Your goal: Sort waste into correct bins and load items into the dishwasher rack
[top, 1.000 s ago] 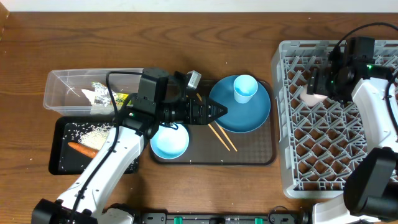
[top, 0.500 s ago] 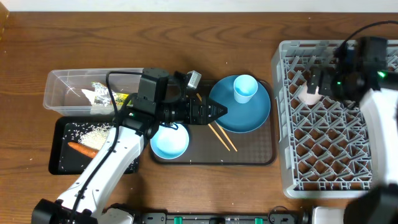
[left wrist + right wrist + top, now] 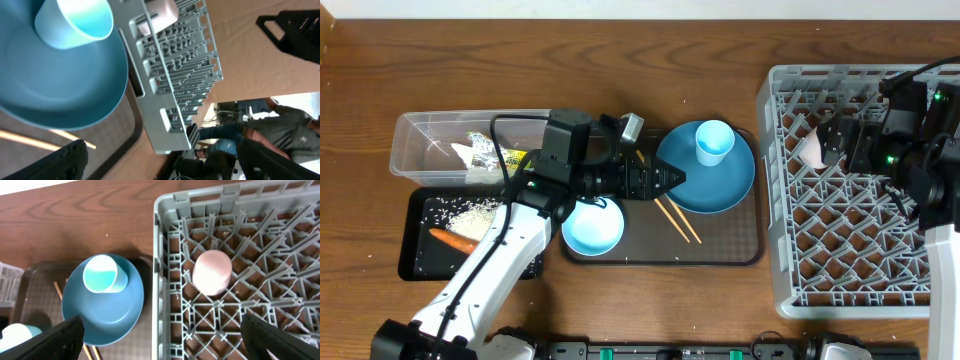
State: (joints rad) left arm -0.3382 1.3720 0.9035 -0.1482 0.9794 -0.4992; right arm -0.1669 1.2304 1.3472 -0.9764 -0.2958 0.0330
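Cup [image 3: 212,271], pinkish, in rack [image 3: 172,200], seemingly clear of right fingers [image 3: 282,339].

The work surface is a wooden table [image 3: 620,60] with a dark brown finish and pronounced grain running along its length. A pale strip [image 3: 650,8] borders its far edge in the overhead view. Lighting is even and casts only soft shadows. In the left wrist view the room beyond the table is out of focus; a figure in a grey shirt [image 3: 295,135] and dark equipment [image 3: 210,160] are discernible.
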